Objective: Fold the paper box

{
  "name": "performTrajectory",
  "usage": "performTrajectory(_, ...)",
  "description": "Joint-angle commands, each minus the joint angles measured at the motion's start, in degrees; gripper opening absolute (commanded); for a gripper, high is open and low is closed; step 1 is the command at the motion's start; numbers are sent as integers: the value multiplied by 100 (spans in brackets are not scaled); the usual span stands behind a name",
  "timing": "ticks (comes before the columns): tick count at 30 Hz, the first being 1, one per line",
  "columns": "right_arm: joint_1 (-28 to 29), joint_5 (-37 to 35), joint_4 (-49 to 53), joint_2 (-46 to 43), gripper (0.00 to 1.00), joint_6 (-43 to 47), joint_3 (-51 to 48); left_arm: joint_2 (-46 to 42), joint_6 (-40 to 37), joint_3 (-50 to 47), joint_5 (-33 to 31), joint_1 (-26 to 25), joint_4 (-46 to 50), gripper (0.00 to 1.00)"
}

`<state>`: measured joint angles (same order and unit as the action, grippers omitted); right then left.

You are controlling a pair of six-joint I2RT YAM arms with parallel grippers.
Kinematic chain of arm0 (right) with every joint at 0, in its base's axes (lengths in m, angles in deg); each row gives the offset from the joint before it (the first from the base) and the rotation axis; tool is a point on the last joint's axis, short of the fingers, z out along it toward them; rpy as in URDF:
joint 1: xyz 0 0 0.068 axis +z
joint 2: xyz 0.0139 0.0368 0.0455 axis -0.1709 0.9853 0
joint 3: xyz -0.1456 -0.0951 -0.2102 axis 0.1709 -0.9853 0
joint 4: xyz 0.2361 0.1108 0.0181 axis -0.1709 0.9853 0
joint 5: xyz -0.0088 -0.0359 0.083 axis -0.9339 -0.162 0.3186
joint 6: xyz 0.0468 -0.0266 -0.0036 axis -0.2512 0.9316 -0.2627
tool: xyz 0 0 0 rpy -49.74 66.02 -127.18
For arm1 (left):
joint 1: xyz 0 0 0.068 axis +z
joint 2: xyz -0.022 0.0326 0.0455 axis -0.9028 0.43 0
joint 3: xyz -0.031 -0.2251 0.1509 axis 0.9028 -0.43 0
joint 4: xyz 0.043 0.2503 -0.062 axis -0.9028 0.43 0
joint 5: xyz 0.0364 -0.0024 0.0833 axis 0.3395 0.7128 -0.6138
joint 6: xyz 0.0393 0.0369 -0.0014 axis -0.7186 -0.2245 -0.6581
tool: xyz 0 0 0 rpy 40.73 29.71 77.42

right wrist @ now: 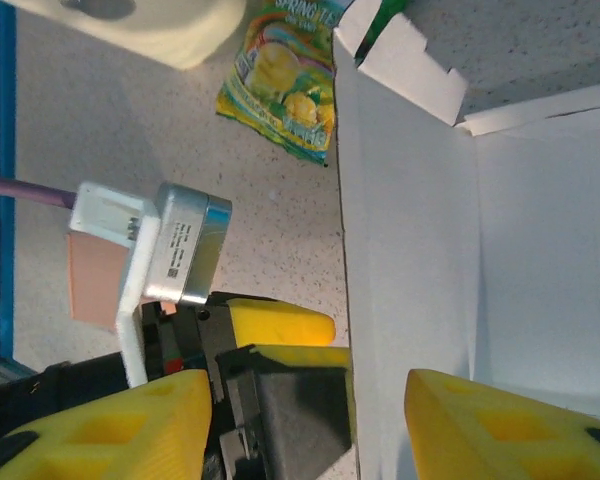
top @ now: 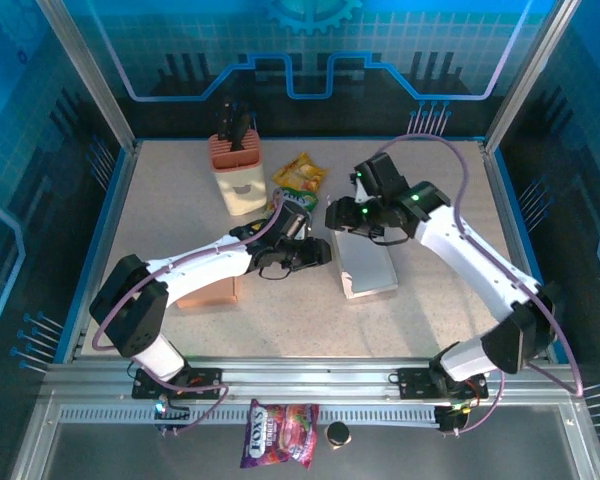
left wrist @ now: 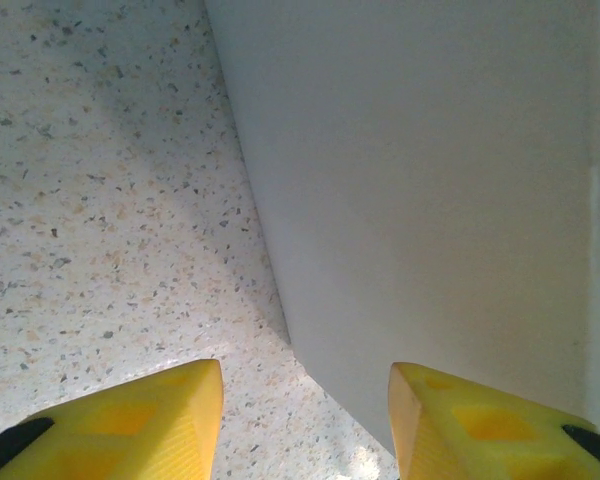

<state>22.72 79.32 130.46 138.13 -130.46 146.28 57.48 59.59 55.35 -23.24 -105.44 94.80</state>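
Top view: the paper box lies about mid-table, a little toward the right edge, with bare surface on its near and right sides for working the flaps. Both arms reach in to its far left corner. The left gripper comes at the left wall from outside and the right gripper hangs over the far end, I'd say so one can brace while the other creases. The snack bag and knife block sit toward the far edge, the bag close by the box.

Left wrist: my left gripper is spread, pinching nothing. The paper box has its white wall just ahead of the right-hand finger, with speckled table between the tips. That looks like a backstop, not a grip.

Right wrist: the right gripper stands apart astride the left wall of the paper box, clamping nothing, lined up to take that wall. One of the left arm's yellow fingers lies just outside the same wall
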Motion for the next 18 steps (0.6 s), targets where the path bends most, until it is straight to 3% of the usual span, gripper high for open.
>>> performTrajectory(1, 67, 113, 674, 449, 50, 556, 390, 91, -159, 210, -44, -7, 26, 47)
performTrajectory(7, 58, 243, 661, 949, 38, 450, 703, 34, -183, 192, -70, -14, 92, 47)
performTrajectory(12, 108, 121, 656, 1250, 21, 187, 853, -63, -233, 200, -144, -14, 205, 47)
performTrajectory(16, 125, -171, 401, 1156, 0, -300, 750, -428, -404, 165, -359, -21, 424, 47)
performTrajectory(18, 127, -334, 203, 1050, 0, -629, 664, -755, -545, 79, -515, -15, 520, 47)
